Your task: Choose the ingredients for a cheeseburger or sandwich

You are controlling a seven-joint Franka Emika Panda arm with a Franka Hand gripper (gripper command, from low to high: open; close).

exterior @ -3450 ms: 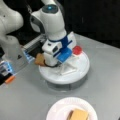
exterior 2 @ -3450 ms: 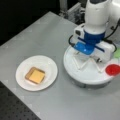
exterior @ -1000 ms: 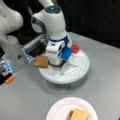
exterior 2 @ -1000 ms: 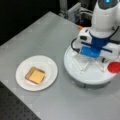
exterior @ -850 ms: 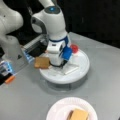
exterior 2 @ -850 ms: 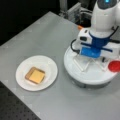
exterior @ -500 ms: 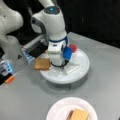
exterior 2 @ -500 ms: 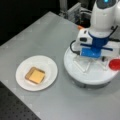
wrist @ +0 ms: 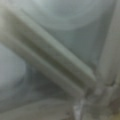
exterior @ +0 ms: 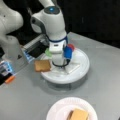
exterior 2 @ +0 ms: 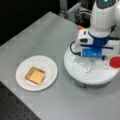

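The white divided tray looks like smooth plastic, the grey table matt.

Cheese-topped bread; tan bread tray-edge.

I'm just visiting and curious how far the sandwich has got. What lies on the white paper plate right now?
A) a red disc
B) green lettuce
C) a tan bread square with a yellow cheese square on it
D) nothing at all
C: in a front view the paper plate holds a bread square topped with a yellow cheese square.
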